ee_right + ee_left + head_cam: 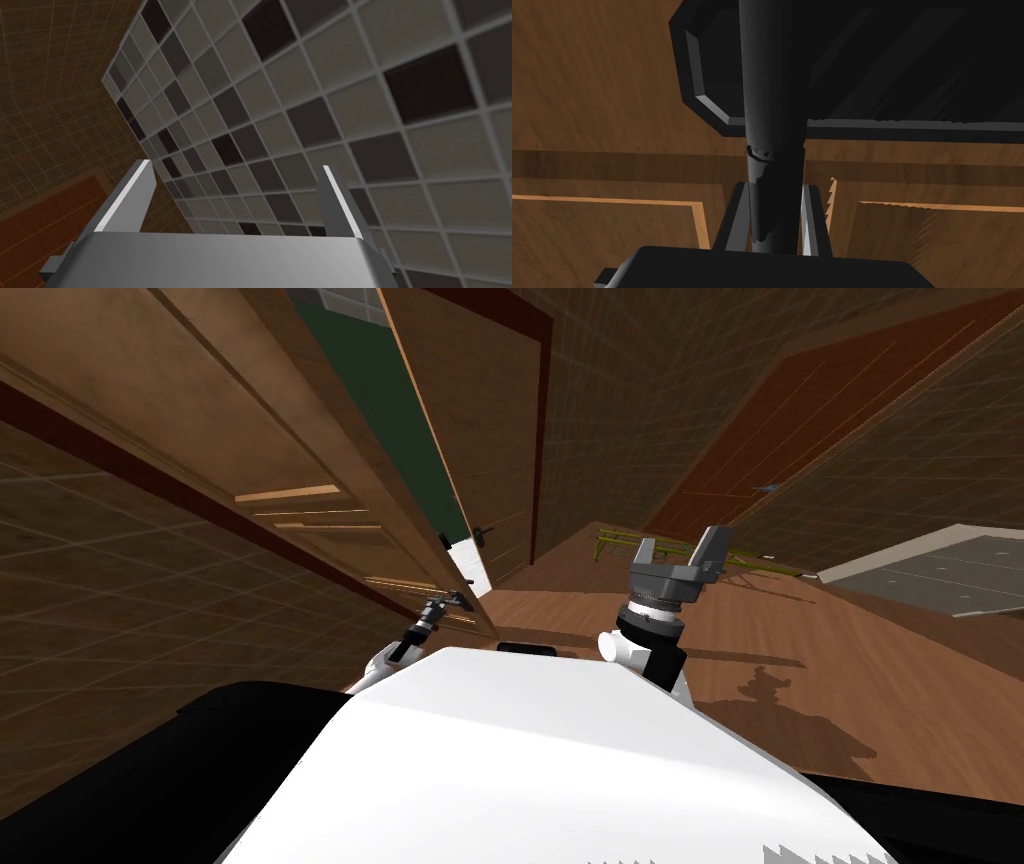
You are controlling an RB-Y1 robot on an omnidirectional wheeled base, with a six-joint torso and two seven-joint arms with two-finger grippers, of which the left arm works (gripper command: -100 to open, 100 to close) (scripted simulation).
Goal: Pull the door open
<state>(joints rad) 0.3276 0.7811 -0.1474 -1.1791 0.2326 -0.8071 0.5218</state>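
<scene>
The brown panelled door (pixel 300 503) stands ajar on my left, its free edge swung toward me; a green wall and a white strip show through the gap. A dark handle lever (pixel 772 100) sticks out from a dark backplate (pixel 912 65) on the door. My left gripper (pixel 774 189) is shut on this lever, its fingers (pixel 813 220) pressing the lever's sides. In the head view the left gripper (pixel 455 600) sits at the door's edge. My right gripper (pixel 680 556) is held up in front of my chest, well clear of the door, and stands open (pixel 236 165) with nothing in it.
A second dark handle (pixel 483 535) shows on the door's other face. A reddish door (pixel 800 438) stands in the wall to the right. A yellow-green rack (pixel 620 543) lies low on the wooden floor ahead. A grey tiled patch (pixel 950 573) is at the far right.
</scene>
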